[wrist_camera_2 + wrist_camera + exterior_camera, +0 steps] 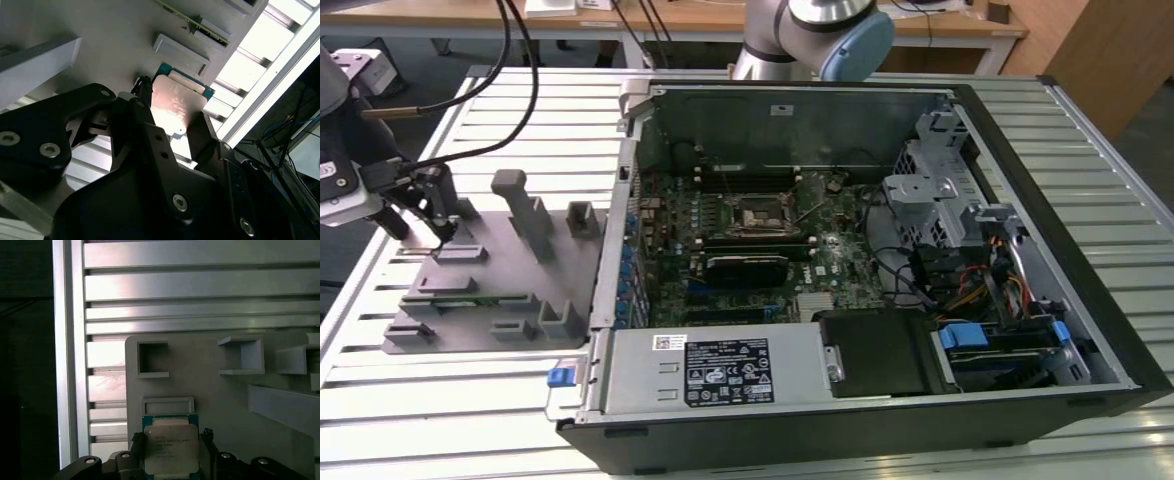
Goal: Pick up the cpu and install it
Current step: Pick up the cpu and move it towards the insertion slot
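Because its fingers look clamped on two opposite edges, your gripper [173, 109] holds the cpu [170, 445] flat, lid up, over the fixture [487, 280] at the exterior view's left; the socket [755, 212] it must fit lies well apart, rightward, inside the case [787, 120].

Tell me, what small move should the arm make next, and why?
Probably lift straight up: the gripper seems shut on the cpu, low over the grey fixture, whose raised blocks stand close by.

Fixture posts [520, 205] close beside the jaws, case wall [616, 220] between them and socket [759, 212], case [854, 440] open-topped
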Robot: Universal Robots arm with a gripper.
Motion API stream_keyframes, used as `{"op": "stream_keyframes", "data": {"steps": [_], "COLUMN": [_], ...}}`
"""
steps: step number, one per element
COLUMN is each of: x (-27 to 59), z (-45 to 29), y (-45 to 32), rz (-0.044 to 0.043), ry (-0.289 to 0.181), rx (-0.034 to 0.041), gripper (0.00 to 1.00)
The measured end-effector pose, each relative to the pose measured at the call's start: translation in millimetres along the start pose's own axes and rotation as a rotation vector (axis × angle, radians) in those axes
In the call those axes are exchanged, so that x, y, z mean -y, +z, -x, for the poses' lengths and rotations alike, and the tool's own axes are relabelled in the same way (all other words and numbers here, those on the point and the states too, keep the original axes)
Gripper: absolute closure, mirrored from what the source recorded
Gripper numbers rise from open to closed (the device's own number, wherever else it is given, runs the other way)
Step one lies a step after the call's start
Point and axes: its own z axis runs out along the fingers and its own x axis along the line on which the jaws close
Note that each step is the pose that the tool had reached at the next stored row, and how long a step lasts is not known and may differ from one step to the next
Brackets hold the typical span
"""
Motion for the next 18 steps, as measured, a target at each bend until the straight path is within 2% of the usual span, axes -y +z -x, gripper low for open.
{"op": "stream_keyframes", "data": {"steps": [11,18], "x": [-0.5,-0.6], "z": [0.1,0.2], "y": [-6.9,-8.1], "rz": [0.0,0.0], "ry": [0.0,0.0], "rx": [0.0,0.0], "gripper": [0.47,0.47]}}
